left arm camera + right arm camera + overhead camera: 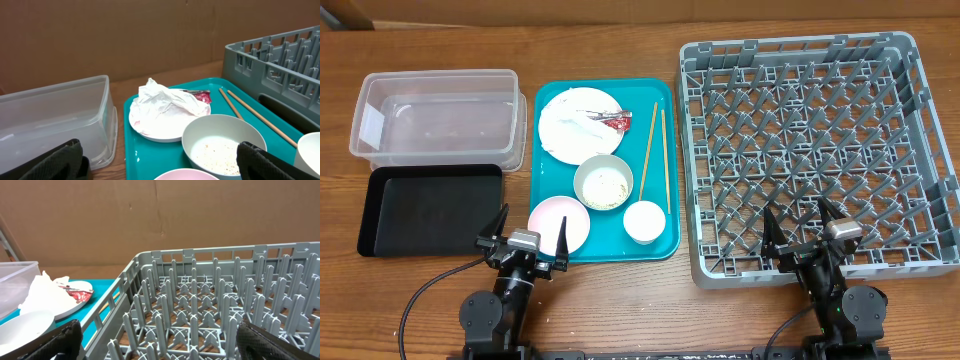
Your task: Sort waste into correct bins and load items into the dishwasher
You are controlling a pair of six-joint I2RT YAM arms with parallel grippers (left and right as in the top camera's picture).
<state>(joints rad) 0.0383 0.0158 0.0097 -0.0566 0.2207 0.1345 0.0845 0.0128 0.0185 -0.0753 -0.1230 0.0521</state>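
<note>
We see both arms low at the near edge of the tabletop [620, 300], each hand pointing away from its base. Our left hand [535, 215] hangs over the near-left corner of the teal tray [672, 150], above the pink plate [552, 225]. Its fingers are spread wide and grip nothing. Our right hand [796, 207] is to the right of the teal tray, over the near edge of the grey dish rack [688, 160], equally wide open and empty.

From overhead we can place the clear tub [360, 120] and the black tray [430, 210], both left of the teal tray. On the teal tray lie the white plate [560, 135], the sauce packet [616, 121], the chopsticks [655, 155], the bowl [582, 180] and the cup [643, 221].

The left wrist view shows the crumpled napkin [165, 100] heaped up on the white plate and the rice grains [220, 152] scattered in the bowl. The right wrist view shows the rack's pegs [215, 280] standing upright.
</note>
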